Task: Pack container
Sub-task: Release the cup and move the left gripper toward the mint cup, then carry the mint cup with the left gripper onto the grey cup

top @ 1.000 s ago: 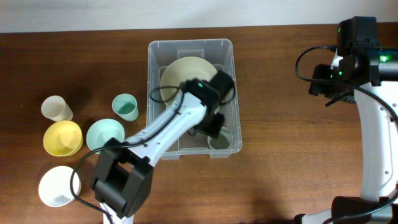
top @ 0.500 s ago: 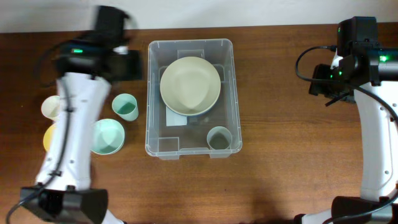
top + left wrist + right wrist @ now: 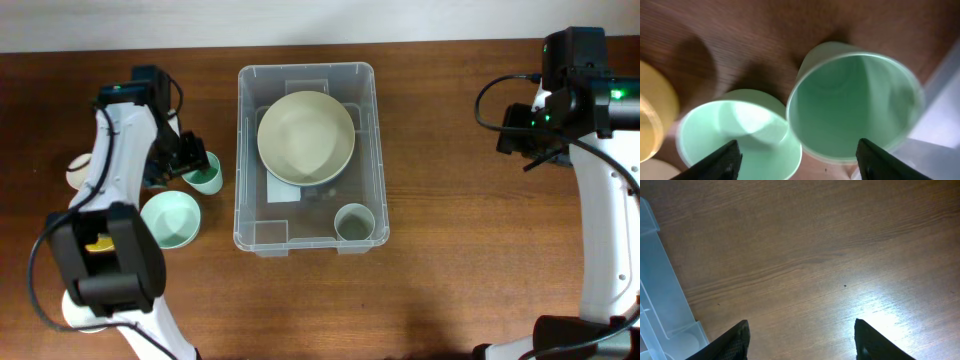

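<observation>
The clear plastic container point(image 3: 248, 150) stands mid-table. In it lie a cream bowl point(image 3: 306, 137) and a grey-green cup point(image 3: 351, 222). Left of the container, my left gripper point(image 3: 185, 155) hovers open just above a teal cup point(image 3: 205, 175). In the left wrist view the teal cup point(image 3: 855, 107) and a mint bowl point(image 3: 735, 135) fill the frame, and my left gripper point(image 3: 800, 161) holds nothing between its spread fingers. My right gripper point(image 3: 522, 130) hangs open over bare wood at the far right; in its wrist view the right gripper point(image 3: 801, 341) is empty.
A mint bowl point(image 3: 170, 218) sits left of the container, and a cream cup point(image 3: 78, 172) shows partly behind my left arm. A yellow bowl point(image 3: 652, 120) lies further left. The container's corner point(image 3: 660, 305) shows at the left of the right wrist view.
My left arm has come out of the container, leaving the grey-green cup in its near right corner. It swung to the far left and now sits over the teal cup. The right arm is still.
</observation>
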